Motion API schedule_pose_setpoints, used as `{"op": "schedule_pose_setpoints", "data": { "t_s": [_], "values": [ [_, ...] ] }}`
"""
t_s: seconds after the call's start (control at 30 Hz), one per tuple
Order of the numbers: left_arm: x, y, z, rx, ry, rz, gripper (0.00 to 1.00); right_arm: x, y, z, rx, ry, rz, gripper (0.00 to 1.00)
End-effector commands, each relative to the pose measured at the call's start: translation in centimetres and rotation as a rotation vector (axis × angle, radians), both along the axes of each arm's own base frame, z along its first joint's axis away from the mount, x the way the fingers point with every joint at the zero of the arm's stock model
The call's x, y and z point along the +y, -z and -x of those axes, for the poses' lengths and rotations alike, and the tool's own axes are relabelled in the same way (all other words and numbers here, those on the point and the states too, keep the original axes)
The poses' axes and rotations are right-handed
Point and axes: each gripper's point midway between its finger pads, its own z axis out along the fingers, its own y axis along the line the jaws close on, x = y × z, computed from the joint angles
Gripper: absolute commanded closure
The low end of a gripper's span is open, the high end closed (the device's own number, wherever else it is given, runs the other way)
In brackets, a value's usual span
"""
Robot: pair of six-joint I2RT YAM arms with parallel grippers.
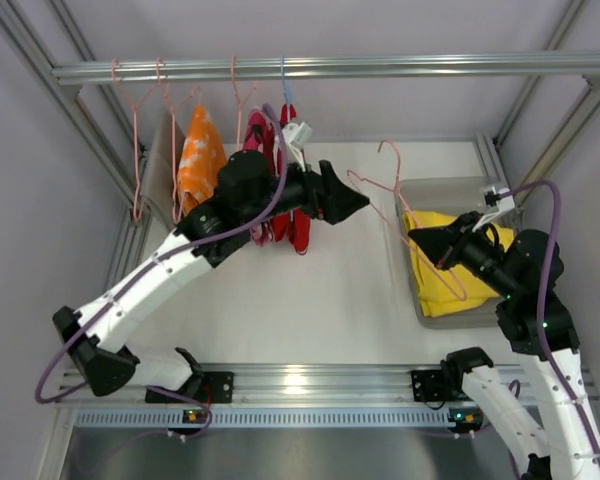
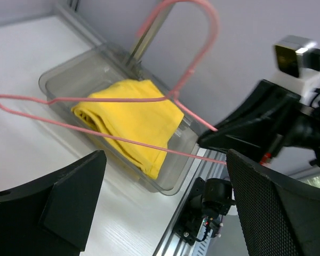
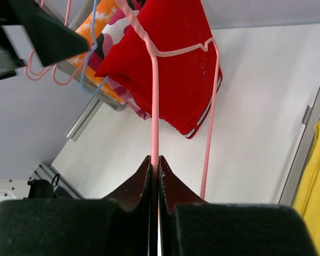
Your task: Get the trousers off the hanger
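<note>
The yellow trousers [image 1: 450, 270] [image 2: 130, 120] lie folded in a grey bin [image 1: 440, 185] [image 2: 69, 72] at the right of the table, off the hanger. The pale pink wire hanger [image 1: 388, 142] [image 2: 214, 29] [image 3: 154, 106] is bare and is held in the air beside and above the bin. My right gripper [image 1: 412, 236] [image 3: 154, 159] is shut on one of its wires. My left gripper [image 1: 355, 205] [image 2: 165, 202] stands open near the hanger's other end, with nothing between its fingers [image 2: 48, 208]. A strip of the trousers [image 3: 317, 176] shows at the right edge of the right wrist view.
A metal rail [image 1: 380, 68] runs across the back and carries several pink hangers, an orange-and-white garment [image 1: 200, 155], a red garment [image 3: 170, 58] and a thin blue hanger [image 3: 87, 69]. My left arm reaches across in front of these.
</note>
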Motion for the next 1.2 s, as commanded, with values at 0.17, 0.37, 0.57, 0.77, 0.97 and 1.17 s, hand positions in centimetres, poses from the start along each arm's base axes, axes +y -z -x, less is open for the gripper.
{"op": "schedule_pose_setpoints", "data": {
  "t_s": [0.17,0.37,0.57,0.77,0.97,1.17],
  "values": [
    [4.4,-6.8,2.5,-0.361,-0.024,0.04,0.01,-0.6,-5.1,-1.6,-0.111,0.074,-0.058,1.0],
    [9.2,-9.6,-0.2,-0.418,-0.239,0.023,0.01,-1.5,-10.9,-3.0,-0.227,0.16,-0.161,1.0],
    [12.6,-10.8,-2.4,-0.381,-0.384,0.036,0.01,-1.0,-14.0,-4.8,-0.277,0.156,-0.189,1.0],
    [13.9,-9.7,-3.7,-0.274,-0.405,0.003,0.01,0.3,-15.5,-8.1,-0.292,0.156,-0.185,1.0],
    [16.8,-9.3,-5.5,-0.266,-0.522,-0.034,0.01,2.6,-15.0,-10.8,-0.291,0.175,-0.127,1.0],
    [18.0,-8.4,-5.5,-0.244,-0.549,-0.053,0.01,4.1,-13.4,-12.9,-0.273,0.242,-0.106,1.0]
  ]
}}
